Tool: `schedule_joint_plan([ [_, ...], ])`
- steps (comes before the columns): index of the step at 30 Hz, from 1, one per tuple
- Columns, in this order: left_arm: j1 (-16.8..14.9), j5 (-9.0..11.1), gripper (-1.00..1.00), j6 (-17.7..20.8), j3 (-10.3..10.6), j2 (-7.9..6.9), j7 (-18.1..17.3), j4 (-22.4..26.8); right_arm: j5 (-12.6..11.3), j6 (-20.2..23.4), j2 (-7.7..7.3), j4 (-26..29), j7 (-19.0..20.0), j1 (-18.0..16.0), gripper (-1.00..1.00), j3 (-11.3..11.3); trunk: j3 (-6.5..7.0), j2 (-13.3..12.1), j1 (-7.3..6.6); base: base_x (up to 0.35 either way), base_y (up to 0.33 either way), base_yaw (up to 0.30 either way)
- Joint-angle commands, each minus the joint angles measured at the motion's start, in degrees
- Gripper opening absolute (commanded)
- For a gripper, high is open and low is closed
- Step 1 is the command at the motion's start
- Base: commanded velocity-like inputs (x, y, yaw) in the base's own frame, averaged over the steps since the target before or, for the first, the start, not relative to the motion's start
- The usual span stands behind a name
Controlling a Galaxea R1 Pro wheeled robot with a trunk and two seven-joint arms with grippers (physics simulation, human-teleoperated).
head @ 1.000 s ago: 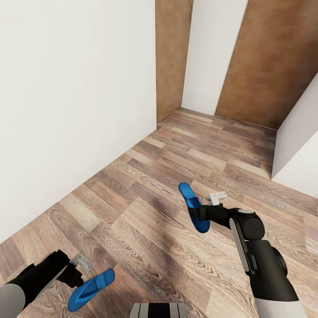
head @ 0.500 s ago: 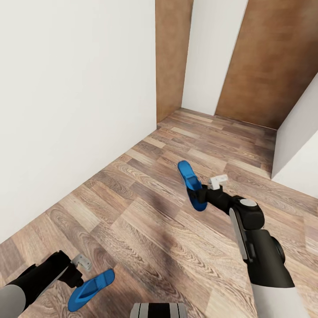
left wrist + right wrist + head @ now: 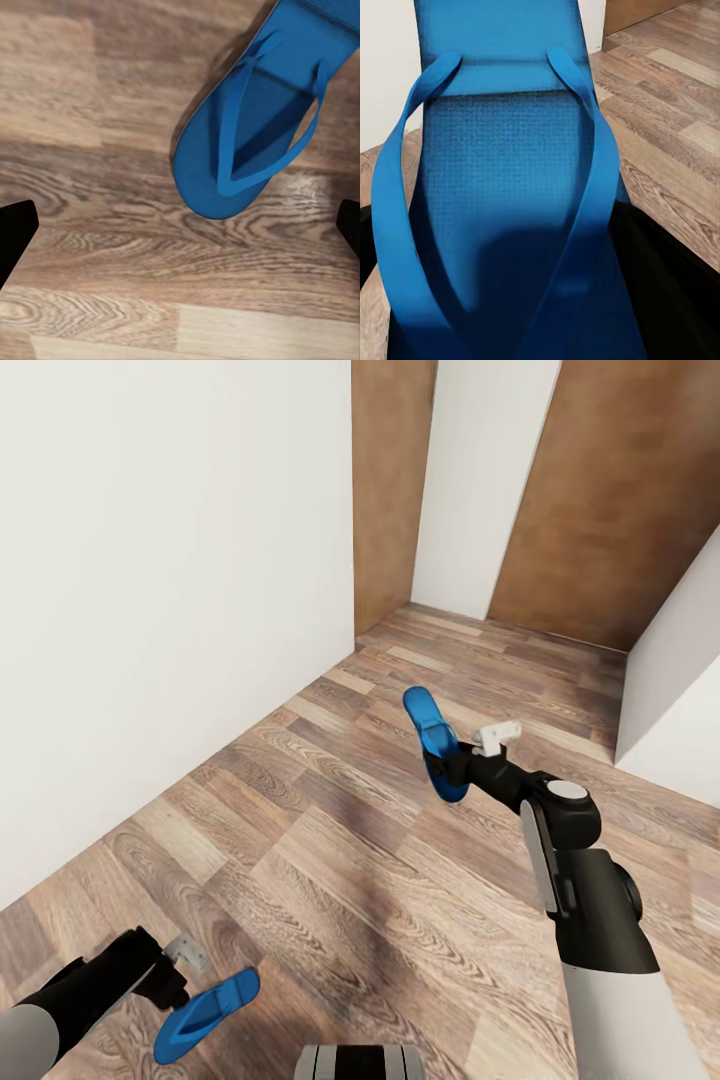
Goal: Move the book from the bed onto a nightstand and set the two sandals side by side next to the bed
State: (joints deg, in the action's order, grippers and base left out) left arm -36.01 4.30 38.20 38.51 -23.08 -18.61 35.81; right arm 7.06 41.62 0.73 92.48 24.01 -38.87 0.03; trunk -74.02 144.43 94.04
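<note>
Head view first: compared with a second ago the right gripper [image 3: 455, 768] has climbed up and away from the robot, and the sandal [image 3: 433, 745] pinched in it now hangs clear of the wood floor [image 3: 330, 860] with its heel end pointing past the gripper toward the far wall, so I'd say that one is properly picked up and ready to be carried to the bed, which isn't visible here. The left gripper [image 3: 178, 975] hasn't budged, sitting low with the other sandal [image 3: 205, 1012] sticking out just ahead of it; from this angle it doesn't look clamped on it. Left wrist view: the second sandal [image 3: 251, 124] is out ahead of the fingertips [image 3: 13, 229], which are dark tips at the frame edges, so honestly that gripper isn't holding it, just parked over it. Right wrist view: the held sandal [image 3: 502, 195] runs straight out from between the closed jaws, straps up. No containers anywhere in this, just floor and walls
</note>
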Motion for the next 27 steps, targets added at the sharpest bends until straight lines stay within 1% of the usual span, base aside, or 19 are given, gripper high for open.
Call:
schedule_joint_plan([
  [1, -0.04, 0.29, 1.00, 0.26, 0.36, -0.07, 0.11, 0.15, 0.50, 0.04, 0.02, 0.07, 0.41, -0.42, -1.00, -0.09, -0.28, 0.04, 0.01, 0.000, 0.000, 0.000],
  [4, 0.05, -0.03, 1.00, -1.55, 0.43, -0.01, 0.01, 0.25, -0.85, -0.28, 0.15, 0.01, 0.42, 0.13, -1.00, -0.26, -0.94, 0.08, 0.09, 0.000, 0.000, 0.000],
  [9, 0.14, -0.13, 1.00, -2.59, 0.53, 0.09, -0.07, 0.29, -1.38, -0.10, 0.12, -0.35, 0.40, 0.65, -1.00, -0.39, -2.05, 0.14, 0.22, 0.000, 0.000, 0.000],
  [16, 0.19, -0.19, 1.00, -3.56, 0.91, 0.13, -0.53, 0.31, -0.87, -0.13, 0.15, -0.67, 0.27, 0.86, -1.00, -0.42, -3.60, 0.24, 0.40, 0.000, 0.000, 0.000],
  [24, -0.19, -0.49, 1.00, -3.85, 1.16, 0.14, -1.31, 0.33, -0.64, 0.01, 0.08, -0.64, 0.43, 0.88, -1.00, -0.46, -5.37, 0.35, 0.61, 0.000, 0.000, 0.000],
  [25, -0.28, -0.78, 1.00, -3.86, 1.16, 0.14, -1.37, 0.35, -0.62, 0.01, 0.07, -0.64, 0.45, 0.89, -1.00, -0.46, -5.59, 0.36, 0.63, 0.000, 0.000, 0.000],
  [27, -1.02, -2.97, 1.00, -3.83, 1.14, 0.20, -1.94, 0.37, -0.55, 0.06, 0.07, -0.62, 0.48, 0.89, -1.00, -0.44, -6.04, 0.39, 0.68, 0.000, 0.000, 0.000],
])
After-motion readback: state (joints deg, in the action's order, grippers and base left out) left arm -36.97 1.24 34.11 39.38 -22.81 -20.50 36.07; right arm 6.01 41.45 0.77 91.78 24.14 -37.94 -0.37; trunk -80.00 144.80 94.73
